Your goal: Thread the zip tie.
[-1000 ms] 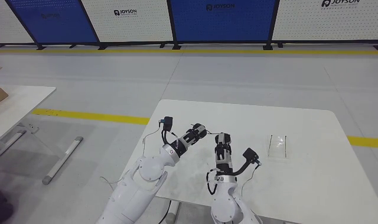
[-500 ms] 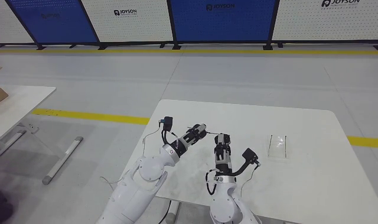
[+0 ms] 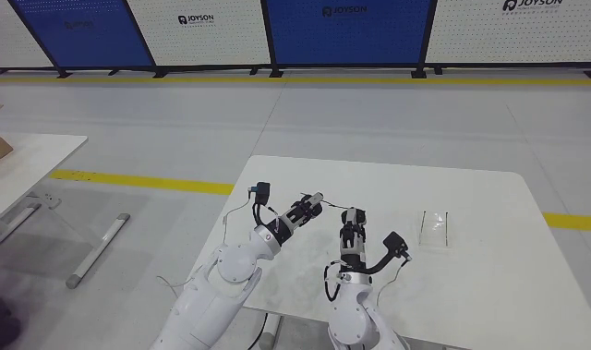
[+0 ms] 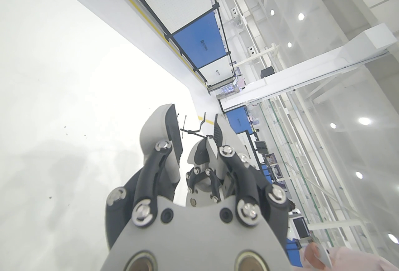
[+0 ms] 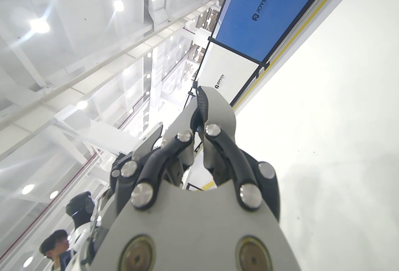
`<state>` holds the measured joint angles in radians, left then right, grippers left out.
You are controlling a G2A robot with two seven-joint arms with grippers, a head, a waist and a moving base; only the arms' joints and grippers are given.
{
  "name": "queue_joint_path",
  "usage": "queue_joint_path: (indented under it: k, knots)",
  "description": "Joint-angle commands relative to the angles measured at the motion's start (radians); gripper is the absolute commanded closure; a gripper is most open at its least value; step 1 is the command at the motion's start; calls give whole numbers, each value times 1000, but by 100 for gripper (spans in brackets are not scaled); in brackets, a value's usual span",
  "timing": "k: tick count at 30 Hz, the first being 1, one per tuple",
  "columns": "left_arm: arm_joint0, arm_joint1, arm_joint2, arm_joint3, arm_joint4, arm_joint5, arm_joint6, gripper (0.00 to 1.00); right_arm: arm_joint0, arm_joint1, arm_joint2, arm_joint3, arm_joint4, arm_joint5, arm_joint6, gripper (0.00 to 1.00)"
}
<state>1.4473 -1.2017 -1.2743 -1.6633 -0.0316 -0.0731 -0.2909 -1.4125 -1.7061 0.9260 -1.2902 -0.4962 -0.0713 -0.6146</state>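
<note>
A thin black zip tie point(image 3: 331, 205) spans the short gap between my two grippers above the white table point(image 3: 462, 285). My right gripper point(image 3: 351, 216) is shut on one end of it; in the right wrist view none of the zip tie point(image 5: 194, 86) can be made out past the closed right gripper point(image 5: 199, 91). My left gripper point(image 3: 310, 202) stands just left of it. In the left wrist view the left gripper point(image 4: 193, 119) is open, and the zip tie point(image 4: 190, 130) crosses the gap between its fingers, with the right gripper point(image 4: 202, 154) behind.
A clear packet point(image 3: 434, 228) lies on the table to the right of the arms. The table's near-left edge point(image 3: 231, 248) runs close under the left arm. Another white table point(image 3: 28, 161) stands across the floor to the left.
The right gripper has shifted slightly to the right, away from the left one, so more of the zip tie shows between them. The left arm has barely moved.
</note>
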Motion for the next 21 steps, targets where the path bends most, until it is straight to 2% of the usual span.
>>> queue_joint_path:
  k: [1, 13, 14, 15, 16, 21]
  knots:
    - [0, 0, 0, 0, 0, 0, 0, 74, 2, -1, -2, 3, -2, 3, -4, 100]
    - [0, 0, 0, 0, 0, 0, 0, 77, 12, -3, -11, 13, 0, 4, -12, 100]
    - [0, 0, 0, 0, 0, 0, 0, 72, 12, -3, -11, 14, -1, 4, -13, 100]
    - [0, 0, 0, 0, 0, 0, 0, 58, 12, -3, -11, 14, -3, 6, -14, 100]
    - [0, 0, 0, 0, 0, 0, 0, 2, 13, -4, -10, 15, -3, 6, -15, 100]
    - [0, 0, 0, 0, 0, 0, 0, 0, 13, -4, -7, 20, -7, 6, -15, 100]
